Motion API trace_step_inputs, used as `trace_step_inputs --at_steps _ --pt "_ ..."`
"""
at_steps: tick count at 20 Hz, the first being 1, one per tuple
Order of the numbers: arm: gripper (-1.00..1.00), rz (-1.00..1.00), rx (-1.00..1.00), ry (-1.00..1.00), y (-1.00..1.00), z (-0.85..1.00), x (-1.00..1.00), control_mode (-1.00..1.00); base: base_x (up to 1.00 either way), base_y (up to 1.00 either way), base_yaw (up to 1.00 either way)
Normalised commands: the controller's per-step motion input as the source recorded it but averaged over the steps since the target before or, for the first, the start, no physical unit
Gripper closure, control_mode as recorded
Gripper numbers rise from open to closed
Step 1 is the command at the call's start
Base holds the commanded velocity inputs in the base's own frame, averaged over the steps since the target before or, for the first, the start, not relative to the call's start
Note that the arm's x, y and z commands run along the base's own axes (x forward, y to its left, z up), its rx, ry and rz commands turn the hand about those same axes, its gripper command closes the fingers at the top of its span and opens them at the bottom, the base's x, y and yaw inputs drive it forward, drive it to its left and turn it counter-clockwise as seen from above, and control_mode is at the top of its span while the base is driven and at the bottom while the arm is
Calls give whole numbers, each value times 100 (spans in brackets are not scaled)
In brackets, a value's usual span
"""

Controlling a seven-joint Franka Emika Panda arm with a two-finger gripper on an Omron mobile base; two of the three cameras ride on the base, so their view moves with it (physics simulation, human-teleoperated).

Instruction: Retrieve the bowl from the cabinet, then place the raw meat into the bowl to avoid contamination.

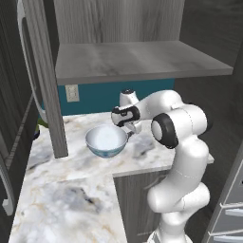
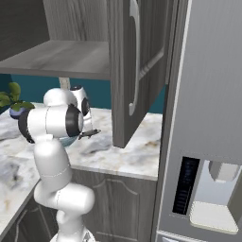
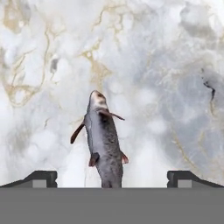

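The bowl (image 1: 107,140), white inside and pale blue outside, stands upright on the marble counter (image 1: 71,199), just left of my hand. The raw meat (image 3: 103,142), a small grey fish shape with fins, lies on the marble straight below the hand, its tail end reaching down between the fingertips (image 3: 41,178). My gripper (image 3: 112,179) is open, the jaws standing wide on either side of the fish and not touching it. From the base, the gripper (image 1: 130,133) (image 2: 89,134) points down at the counter beside the bowl. The cabinet (image 1: 142,61) above is open, its grey shelf bare.
The open cabinet door (image 1: 45,71) (image 2: 130,71) hangs over the counter to the left of the bowl. A potted plant (image 2: 12,99) stands at the back. A wall outlet (image 1: 72,92) sits on the teal wall. A fridge (image 2: 212,118) rises beside the counter's end.
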Motion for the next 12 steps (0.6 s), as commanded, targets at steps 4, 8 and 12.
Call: trace_step_inputs --at_steps 4,8,12 --pt "-100 0 -2 8 0 -30 23 -100 0 0 0" --pt "-100 -1 -1 10 -2 -33 10 -100 0 0 0" --pt "-100 -1 0 9 -9 -34 11 -100 0 0 0"
